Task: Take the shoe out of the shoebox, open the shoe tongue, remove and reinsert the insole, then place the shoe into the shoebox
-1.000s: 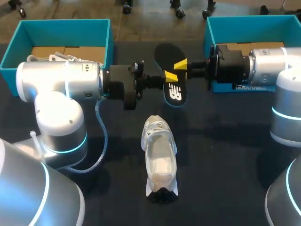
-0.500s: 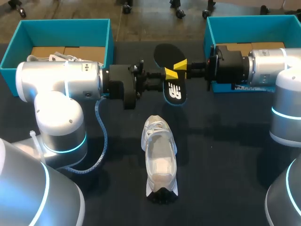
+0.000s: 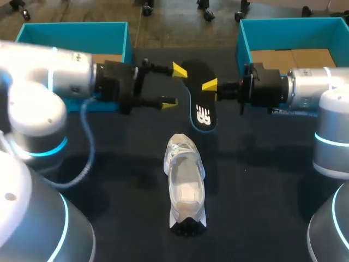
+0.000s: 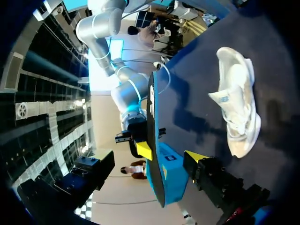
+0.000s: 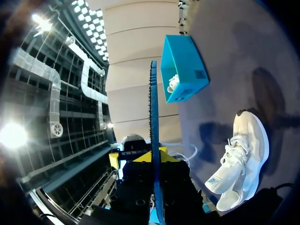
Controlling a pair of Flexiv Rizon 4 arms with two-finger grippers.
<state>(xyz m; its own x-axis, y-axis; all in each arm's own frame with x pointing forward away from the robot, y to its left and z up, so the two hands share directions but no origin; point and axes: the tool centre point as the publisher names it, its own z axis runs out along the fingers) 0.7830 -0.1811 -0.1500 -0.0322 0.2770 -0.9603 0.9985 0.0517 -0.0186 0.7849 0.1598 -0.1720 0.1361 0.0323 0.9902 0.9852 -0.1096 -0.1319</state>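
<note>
A black insole (image 3: 200, 103) hangs above the dark table (image 3: 262, 191), pinched between the fingers of the right gripper (image 3: 209, 85). The left gripper (image 3: 173, 85) is just beside it, fingers spread wide. A white shoe (image 3: 185, 183) lies on the table nearer the robot, apart from the teal left shoebox (image 3: 73, 33) and right shoebox (image 3: 289, 30).

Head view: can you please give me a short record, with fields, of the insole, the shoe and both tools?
insole: black, held by one side edge
right tool: shut on the insole
left tool: open, fingers spread wide, next to the insole
shoe: white, lying on the table, apart from both tools
</note>
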